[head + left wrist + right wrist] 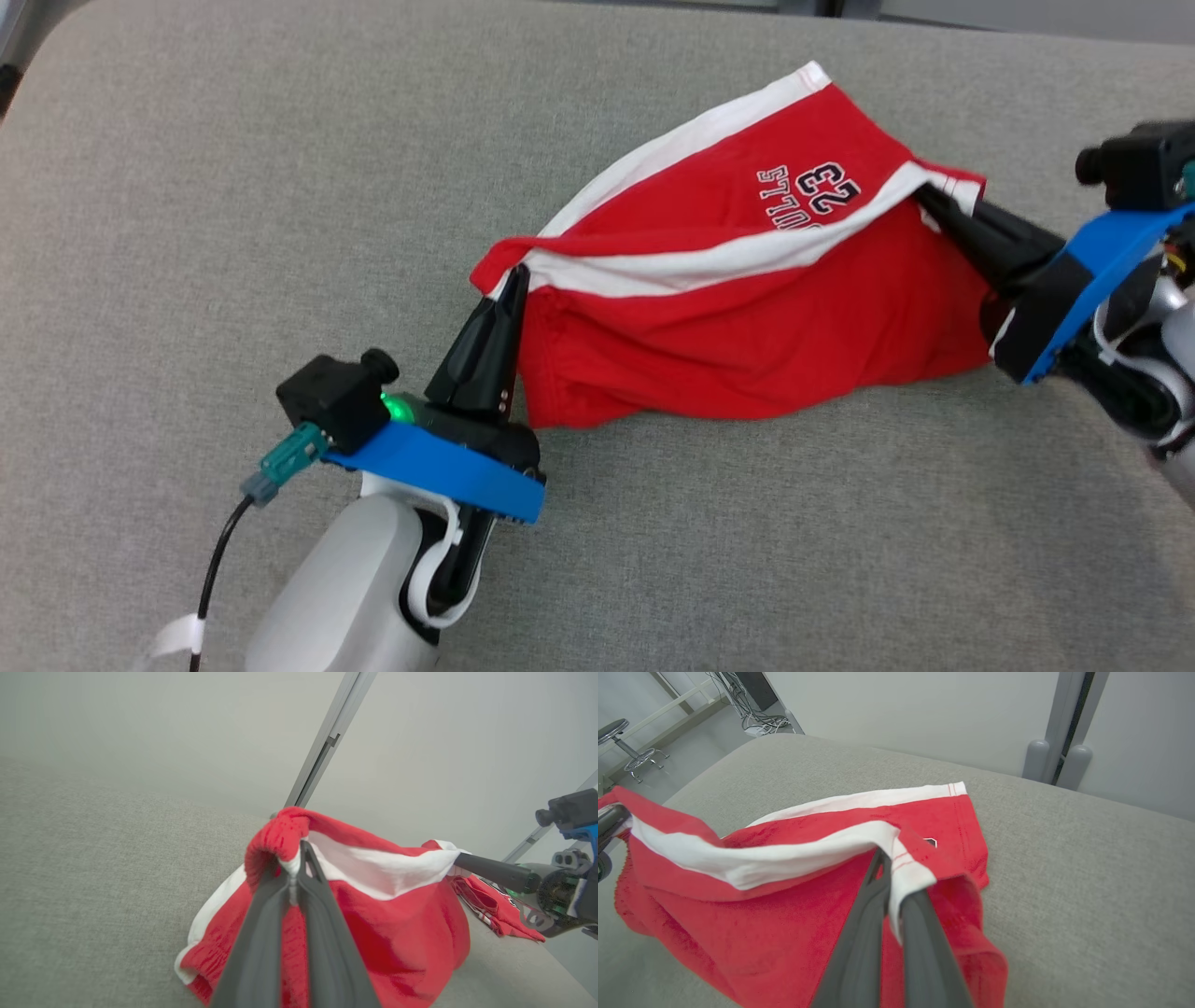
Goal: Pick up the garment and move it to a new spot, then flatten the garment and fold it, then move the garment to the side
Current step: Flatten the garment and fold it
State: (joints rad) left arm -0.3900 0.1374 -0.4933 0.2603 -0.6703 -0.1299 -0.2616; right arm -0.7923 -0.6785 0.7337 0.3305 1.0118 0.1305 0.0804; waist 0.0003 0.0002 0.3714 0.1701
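Note:
The garment [747, 317] is a pair of red shorts with white side stripes and dark printed lettering, partly lifted off the grey cushioned surface [233, 187]. My left gripper [516, 280] is shut on the garment's left end at the white stripe; the left wrist view has its fingers [322, 905] pinching the bunched cloth [397, 924]. My right gripper [926, 196] is shut on the right end, and its fingers [868, 914] clamp the white stripe of the garment [761, 914]. The stripe edge hangs stretched between both grippers while the far part rests on the surface.
The grey cushioned surface [1087, 868] stretches wide on all sides of the garment. A pale wall with a grey metal post [327, 742] stands behind it. A stool [626, 742] and cables [756, 714] sit on the floor beyond the far corner.

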